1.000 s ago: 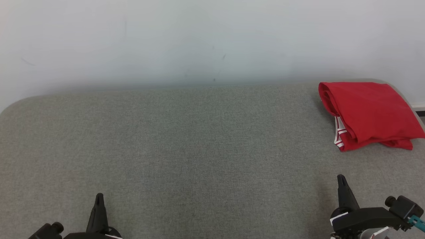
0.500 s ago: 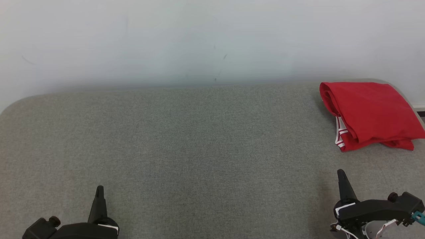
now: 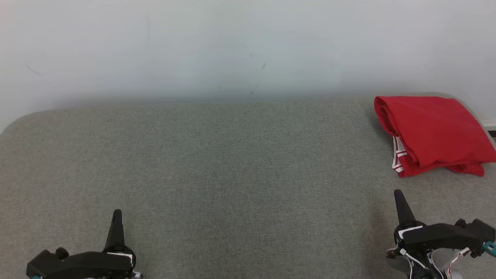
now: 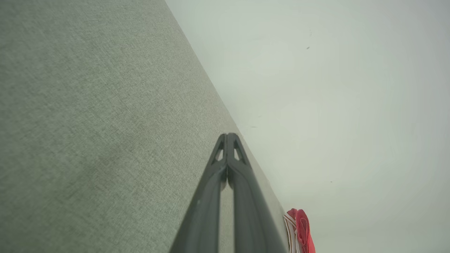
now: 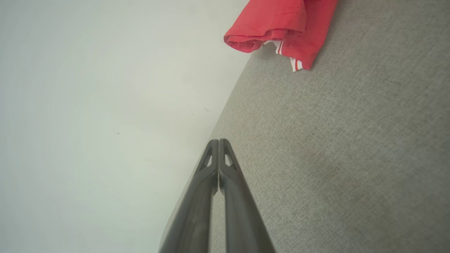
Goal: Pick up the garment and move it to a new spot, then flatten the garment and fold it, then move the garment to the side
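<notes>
The garment (image 3: 434, 131) is red with a white-striped trim and lies folded at the far right corner of the grey felt table (image 3: 232, 174). It also shows at the top of the right wrist view as the garment (image 5: 284, 24) and small at the bottom of the left wrist view as the garment (image 4: 300, 230). My left gripper (image 3: 116, 212) is shut and empty at the lower left, hovering over bare felt. My right gripper (image 3: 398, 193) is shut and empty at the lower right, a short way nearer than the garment. The shut fingers (image 4: 228, 158) and fingers (image 5: 218, 161) point toward the wall.
A plain pale wall (image 3: 232, 46) rises directly behind the table's far edge. The table has rounded corners at the far left and far right. The garment lies close to the right edge.
Both grippers have crept forward, up the head view, with their wrists rolling flatter. The garment has stayed in place.
</notes>
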`<state>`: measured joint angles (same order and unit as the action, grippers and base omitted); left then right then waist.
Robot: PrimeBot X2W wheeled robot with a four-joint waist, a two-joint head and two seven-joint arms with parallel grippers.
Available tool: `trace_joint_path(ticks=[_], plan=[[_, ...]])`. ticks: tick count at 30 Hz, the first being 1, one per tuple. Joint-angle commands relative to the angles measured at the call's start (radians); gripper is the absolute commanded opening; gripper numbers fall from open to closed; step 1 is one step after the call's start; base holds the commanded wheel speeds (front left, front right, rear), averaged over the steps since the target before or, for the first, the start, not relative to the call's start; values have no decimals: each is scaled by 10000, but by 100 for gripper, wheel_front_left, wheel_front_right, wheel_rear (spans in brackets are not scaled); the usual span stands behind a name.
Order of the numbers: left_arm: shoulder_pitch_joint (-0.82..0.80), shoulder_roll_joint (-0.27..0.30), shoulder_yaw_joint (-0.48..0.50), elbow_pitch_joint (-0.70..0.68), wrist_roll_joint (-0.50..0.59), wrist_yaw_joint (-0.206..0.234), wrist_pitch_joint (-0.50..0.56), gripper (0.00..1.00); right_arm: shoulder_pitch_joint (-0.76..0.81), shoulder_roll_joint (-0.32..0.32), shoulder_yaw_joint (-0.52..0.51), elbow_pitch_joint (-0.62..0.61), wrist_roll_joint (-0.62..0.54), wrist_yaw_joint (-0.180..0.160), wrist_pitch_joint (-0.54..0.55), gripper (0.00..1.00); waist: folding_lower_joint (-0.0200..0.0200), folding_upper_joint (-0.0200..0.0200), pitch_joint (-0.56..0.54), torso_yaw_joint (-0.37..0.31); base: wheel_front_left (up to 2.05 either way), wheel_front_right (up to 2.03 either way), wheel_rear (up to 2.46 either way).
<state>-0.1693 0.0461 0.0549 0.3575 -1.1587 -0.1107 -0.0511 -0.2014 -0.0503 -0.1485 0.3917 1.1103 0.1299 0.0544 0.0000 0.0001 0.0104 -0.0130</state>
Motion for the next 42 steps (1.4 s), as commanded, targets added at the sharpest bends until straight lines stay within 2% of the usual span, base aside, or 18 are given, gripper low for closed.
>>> trace_joint_path(ticks=[1,42], plan=[[-225,43,34,-12,-192,-40,54,0,-200,-11,-38,-41,215,10,79,0,0,-1,1,2,0,0,0],[-1116,59,109,593,-3709,-192,766,0,-1137,-18,-457,619,3747,19,1146,0,0,-1,18,102,0,0,0]])
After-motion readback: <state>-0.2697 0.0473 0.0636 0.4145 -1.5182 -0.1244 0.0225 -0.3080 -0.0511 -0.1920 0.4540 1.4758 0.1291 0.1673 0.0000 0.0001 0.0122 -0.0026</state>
